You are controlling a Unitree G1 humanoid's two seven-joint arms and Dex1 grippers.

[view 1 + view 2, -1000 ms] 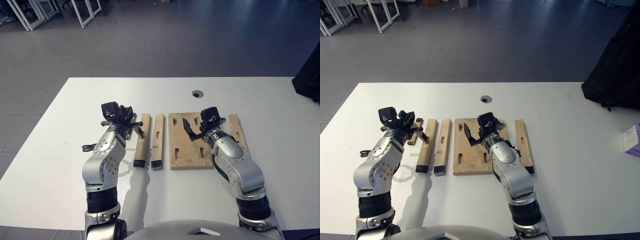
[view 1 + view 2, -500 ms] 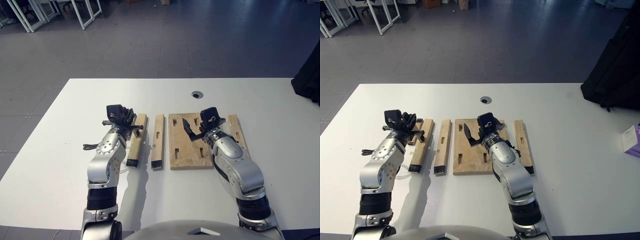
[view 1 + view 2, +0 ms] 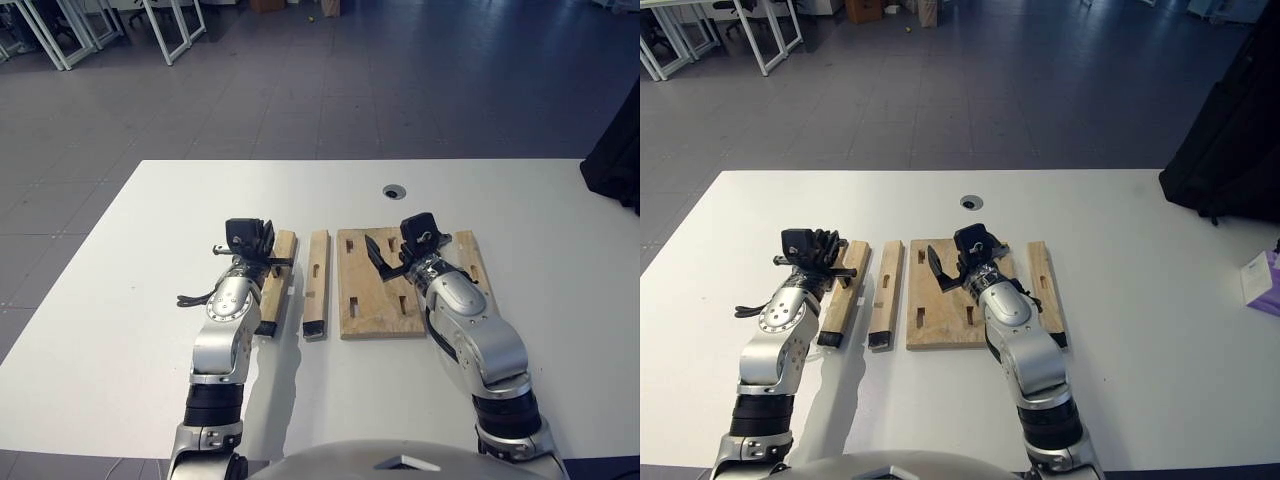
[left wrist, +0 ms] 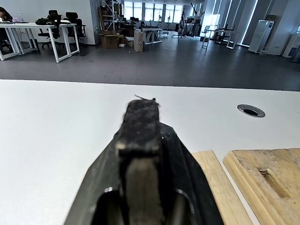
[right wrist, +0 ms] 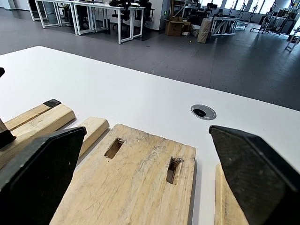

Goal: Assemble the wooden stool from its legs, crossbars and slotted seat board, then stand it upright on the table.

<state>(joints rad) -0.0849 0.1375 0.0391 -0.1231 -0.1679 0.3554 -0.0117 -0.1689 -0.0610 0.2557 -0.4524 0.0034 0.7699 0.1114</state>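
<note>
The slotted seat board [image 3: 365, 300] lies flat on the white table [image 3: 130, 300]. Just beside it at 3 o'clock lies the right-hand leg [image 3: 478, 255]. At 9 o'clock lie the middle leg [image 3: 316, 280] and, beyond it, the leftmost leg [image 3: 277, 285]. The right gripper [image 3: 396, 246] hangs over the board's far half, fingers spread wide and gripping nothing. The left gripper [image 3: 250, 238] sits at the leftmost leg's far end, fingers closed on a short crossbar. Farther off at 12 o'clock is a round cable port [image 3: 395, 189].
</note>
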